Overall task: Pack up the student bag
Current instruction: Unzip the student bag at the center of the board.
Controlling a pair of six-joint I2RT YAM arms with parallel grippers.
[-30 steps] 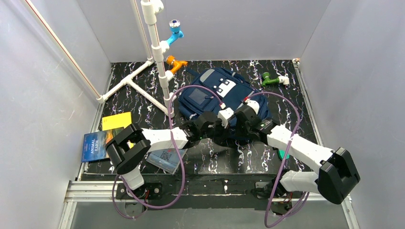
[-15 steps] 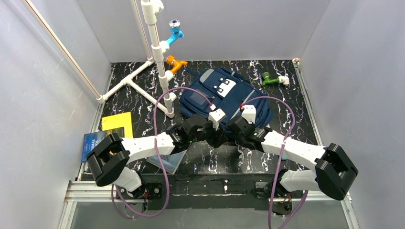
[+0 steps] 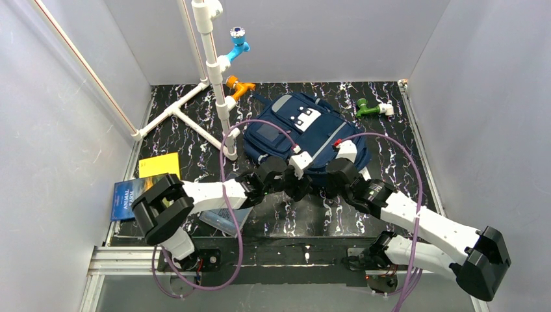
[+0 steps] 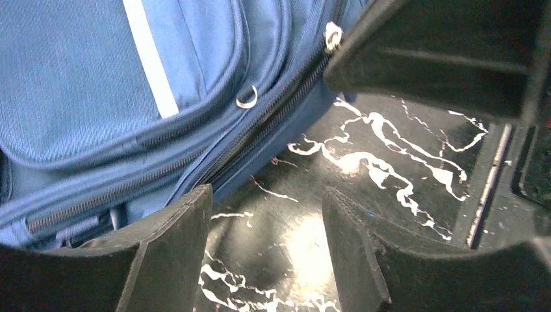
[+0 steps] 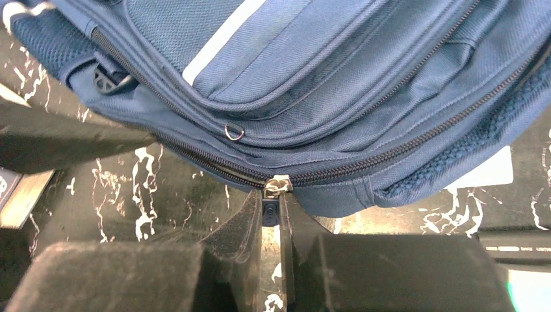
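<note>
Bag (image 5: 338, 71) zip pull (image 5: 276, 187) is pinched at the tips of my right claw (image 5: 271, 211). The fingers are almost together, with only a slit between them. The pull sits on the main zipper along the bag's lower edge, centre of the right wrist view. A small metal ring (image 5: 234, 132) hangs on a seam just above and left of it.

My left claw (image 4: 266, 201) is well open and holds nothing; bare table (image 4: 364, 162) shows between its fingers. Its left finger overlaps the bag's edge in the left wrist view, and I cannot tell if it touches.

In the top view both claws meet at the bag's lower edge, centre frame, left claw just left of right. The bag lies flat on the black marbled table, upper centre, front pockets up, white dotted patch toward the top.

Pipe frame (image 3: 209, 58) stands upper left of the bag. Orange fitting (image 3: 238, 86) is near the bag's top left, green fitting (image 3: 369, 109) upper right. Yellow book (image 3: 159, 164) and blue book (image 3: 127, 199) lie at the left edge, and a third book (image 3: 224, 220) lies under my left arm.
</note>
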